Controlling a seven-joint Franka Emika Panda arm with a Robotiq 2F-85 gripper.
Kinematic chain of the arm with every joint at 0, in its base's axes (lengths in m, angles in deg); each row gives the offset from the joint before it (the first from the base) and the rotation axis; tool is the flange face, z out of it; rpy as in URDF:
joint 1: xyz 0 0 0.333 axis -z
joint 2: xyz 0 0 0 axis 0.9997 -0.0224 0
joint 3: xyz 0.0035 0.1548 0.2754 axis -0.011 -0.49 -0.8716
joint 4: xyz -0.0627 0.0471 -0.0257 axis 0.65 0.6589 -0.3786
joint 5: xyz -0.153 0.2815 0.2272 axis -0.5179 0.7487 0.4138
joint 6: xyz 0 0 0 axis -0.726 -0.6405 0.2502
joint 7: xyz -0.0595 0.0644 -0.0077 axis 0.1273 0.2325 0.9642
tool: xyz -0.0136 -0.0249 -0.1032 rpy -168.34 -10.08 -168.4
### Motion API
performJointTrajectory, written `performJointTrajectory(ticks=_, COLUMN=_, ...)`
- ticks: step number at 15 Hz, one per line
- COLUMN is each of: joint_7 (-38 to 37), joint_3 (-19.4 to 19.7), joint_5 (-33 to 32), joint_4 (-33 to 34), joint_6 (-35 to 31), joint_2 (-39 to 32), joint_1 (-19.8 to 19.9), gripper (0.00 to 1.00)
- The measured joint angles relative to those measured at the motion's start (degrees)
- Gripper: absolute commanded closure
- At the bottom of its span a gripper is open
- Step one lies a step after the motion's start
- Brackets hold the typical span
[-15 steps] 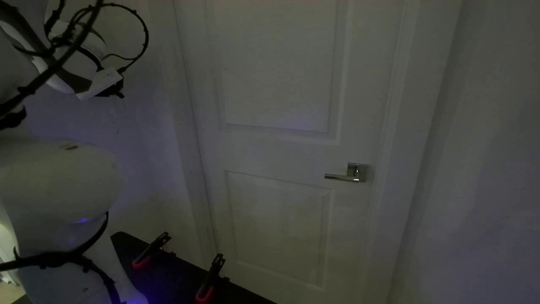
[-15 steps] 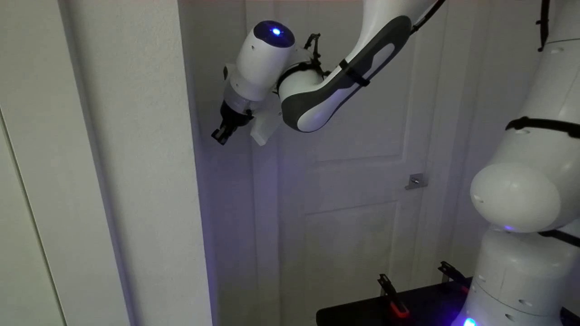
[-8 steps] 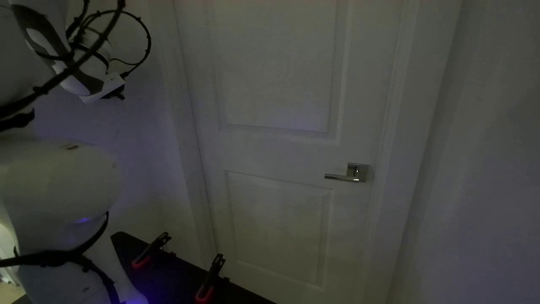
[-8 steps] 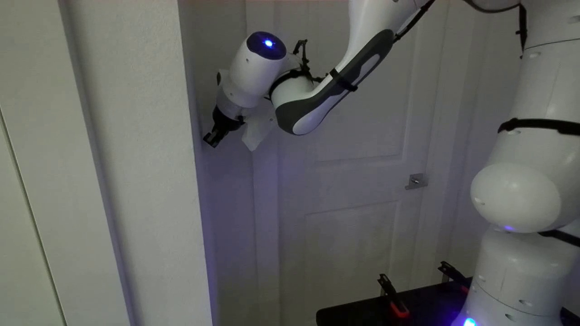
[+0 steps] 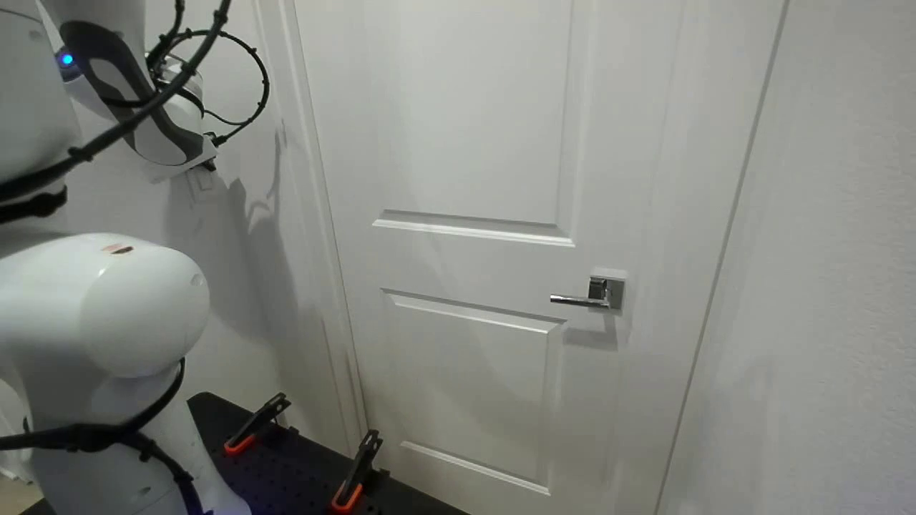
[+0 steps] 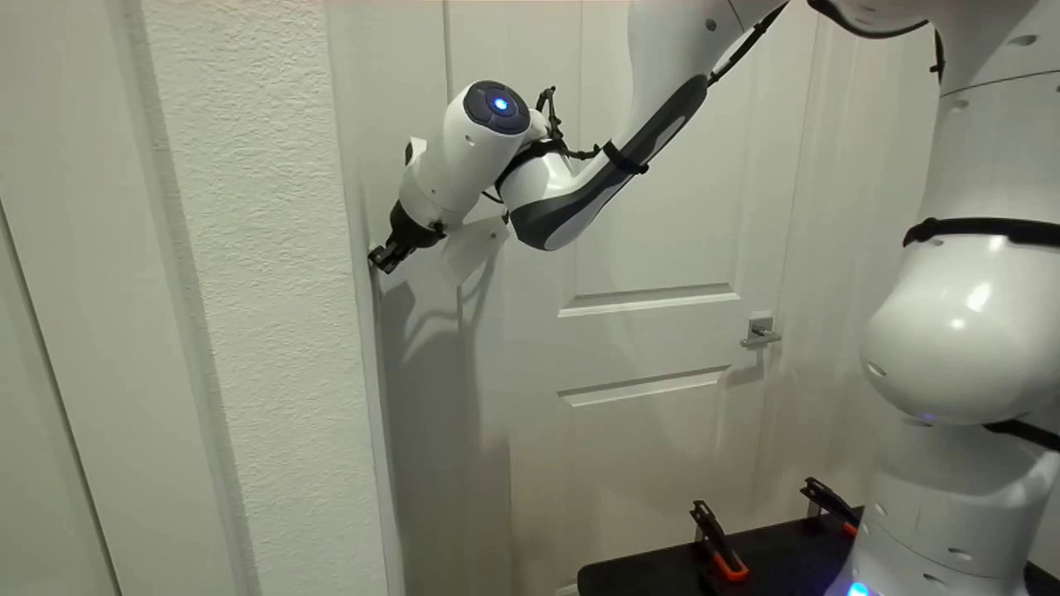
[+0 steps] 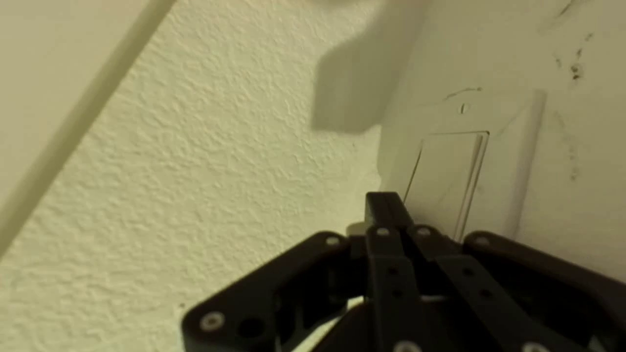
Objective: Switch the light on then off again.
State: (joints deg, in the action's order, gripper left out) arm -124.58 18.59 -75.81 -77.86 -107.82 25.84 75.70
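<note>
Light, its source out of view, reads as on: the wall (image 5: 240, 300) left of the door (image 5: 472, 265), and the door itself, jump from dim violet-grey to bright white. Arm (image 6: 571, 203) stretches to that wall. Gripper (image 7: 390, 208) pinched together on nothing, tips overlapping the switch (image 7: 440, 176), set in that same wall; contact can't be told. Judgement: first half done, off-press remaining.

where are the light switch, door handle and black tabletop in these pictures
Light switch (image 7: 440, 168): in the wrist view, on its rocker.
Door handle (image 5: 588, 302): in an exterior view, on its lever.
Black tabletop (image 5: 286, 472): in an exterior view, on its top surface.
</note>
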Motion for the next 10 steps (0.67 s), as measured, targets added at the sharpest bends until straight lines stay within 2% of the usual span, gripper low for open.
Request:
performJointTrajectory(ticks=2, joint_7=-2.4, joint_3=0.3, joint_5=-1.1, joint_4=0.1, joint_6=-0.7, joint_2=-0.3, joint_1=0.0, gripper=1.0)
performJointTrajectory(ticks=4, joint_7=-0.8, joint_3=0.3, joint_5=1.6, joint_4=-0.2, joint_6=-0.6, joint_2=-0.8, joint_1=0.0, gripper=1.0)
performJointTrajectory(ticks=10, joint_7=14.6, joint_3=0.1, joint_5=16.2, joint_4=-1.4, joint_6=4.4, joint_2=1.6, joint_1=0.0, gripper=1.0)
